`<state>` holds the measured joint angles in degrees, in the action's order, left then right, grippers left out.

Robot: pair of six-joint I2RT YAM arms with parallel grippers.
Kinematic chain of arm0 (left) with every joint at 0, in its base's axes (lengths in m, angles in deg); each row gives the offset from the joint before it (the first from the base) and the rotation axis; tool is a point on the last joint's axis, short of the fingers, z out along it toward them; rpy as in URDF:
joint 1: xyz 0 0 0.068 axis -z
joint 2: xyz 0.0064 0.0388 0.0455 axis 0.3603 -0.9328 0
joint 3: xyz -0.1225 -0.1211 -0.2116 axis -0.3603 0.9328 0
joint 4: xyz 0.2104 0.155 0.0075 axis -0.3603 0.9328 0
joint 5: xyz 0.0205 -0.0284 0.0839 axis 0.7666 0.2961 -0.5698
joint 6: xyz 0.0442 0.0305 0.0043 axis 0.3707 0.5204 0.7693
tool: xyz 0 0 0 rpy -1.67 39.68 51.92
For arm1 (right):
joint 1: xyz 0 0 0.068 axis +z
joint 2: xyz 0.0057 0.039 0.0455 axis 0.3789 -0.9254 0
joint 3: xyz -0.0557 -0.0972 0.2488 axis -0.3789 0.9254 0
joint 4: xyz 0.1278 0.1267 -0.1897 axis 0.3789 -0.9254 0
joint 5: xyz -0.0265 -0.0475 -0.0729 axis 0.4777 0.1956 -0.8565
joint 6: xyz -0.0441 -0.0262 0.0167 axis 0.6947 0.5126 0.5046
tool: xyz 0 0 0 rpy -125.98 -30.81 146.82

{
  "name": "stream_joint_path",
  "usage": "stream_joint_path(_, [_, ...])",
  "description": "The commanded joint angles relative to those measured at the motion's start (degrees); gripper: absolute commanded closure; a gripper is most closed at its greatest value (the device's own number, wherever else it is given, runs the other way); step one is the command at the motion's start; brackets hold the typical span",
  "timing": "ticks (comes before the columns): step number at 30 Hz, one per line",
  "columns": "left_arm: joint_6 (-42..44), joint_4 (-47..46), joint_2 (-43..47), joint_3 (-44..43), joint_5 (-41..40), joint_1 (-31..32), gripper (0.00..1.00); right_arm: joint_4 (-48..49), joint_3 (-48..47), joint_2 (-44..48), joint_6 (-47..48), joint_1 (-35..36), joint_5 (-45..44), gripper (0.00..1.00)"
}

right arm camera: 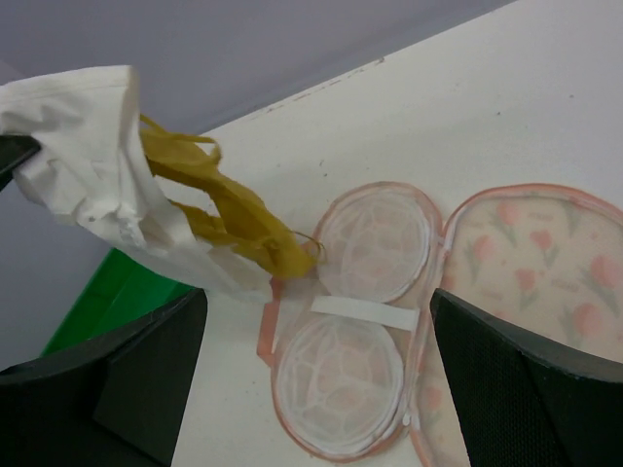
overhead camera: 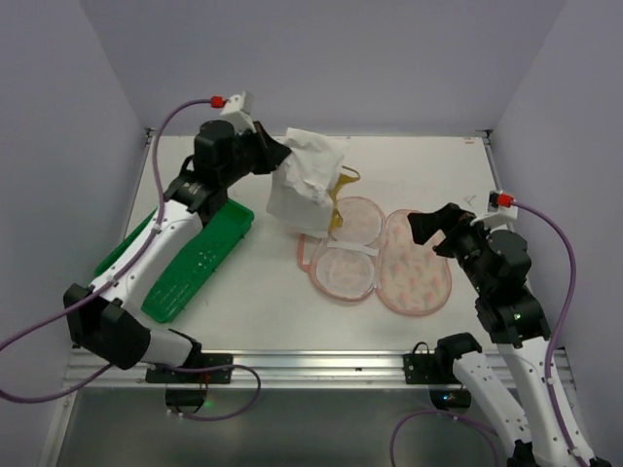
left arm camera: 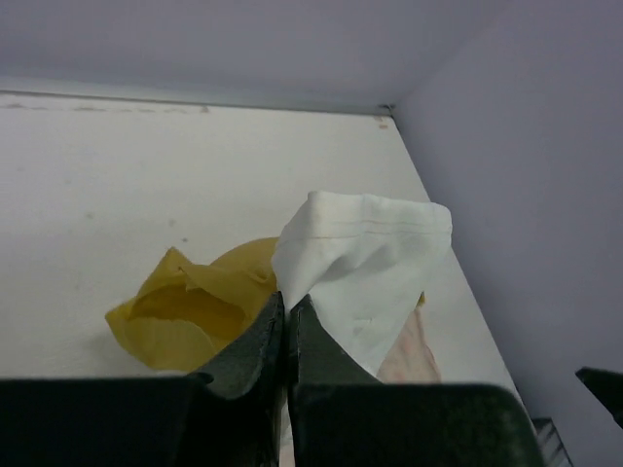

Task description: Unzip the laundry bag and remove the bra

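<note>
The laundry bag (overhead camera: 417, 268) lies unzipped and spread flat mid-table, its mesh-lined half (overhead camera: 343, 255) to the left and its printed half to the right. It also shows in the right wrist view (right arm camera: 375, 292). The bra (overhead camera: 307, 185), white on one face with mustard-yellow cups and straps (overhead camera: 339, 209), hangs in the air above the bag's far left edge. My left gripper (overhead camera: 280, 156) is shut on its white fabric (left arm camera: 365, 263); a yellow cup (left arm camera: 185, 316) hangs beside the jaws (left arm camera: 286, 309). My right gripper (overhead camera: 424, 228) is open and empty over the bag's right half (right arm camera: 319, 321).
A green plastic tray (overhead camera: 195, 258) lies at the left under my left arm and shows in the right wrist view (right arm camera: 107, 292). Walls close off the back and both sides of the table.
</note>
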<state>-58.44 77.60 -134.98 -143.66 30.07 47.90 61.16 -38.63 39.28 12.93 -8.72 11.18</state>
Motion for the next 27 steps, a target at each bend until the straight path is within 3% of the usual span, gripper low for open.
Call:
stream_joint_path(1, [-3.7, 3.8, 5.1, 2.1, -8.0, -7.3, 1.0, 3.6, -2.4, -1.4, -0.1, 0.0, 3.1, 0.01])
stream_joint_path(8, [-5.4, 10.5, 10.8, -6.0, -9.0, -19.2, 1.0, 6.9, -1.3, -2.4, -1.2, 0.0, 7.0, 0.01])
stream_joint_path(14, [-8.6, 8.5, 8.4, -8.2, 4.4, -20.3, 1.0, 7.8, -0.8, -2.9, -1.1, 0.1, 8.1, 0.01])
stream_joint_path(17, [-9.6, 6.8, 5.6, -8.2, 10.3, -15.7, 1.0, 7.7, -0.7, -2.7, -1.2, 0.0, 7.9, 0.01])
stream_joint_path(21, [-10.0, 6.2, 2.0, -11.2, 14.0, -3.6, 1.0, 7.0, -0.9, -1.5, -1.1, 0.0, 6.3, 0.01])
stream_joint_path(27, [-13.5, 3.8, 1.5, -13.1, 17.9, 5.1, 1.0, 4.8, -1.9, 1.2, -1.0, 0.0, 1.6, 0.01])
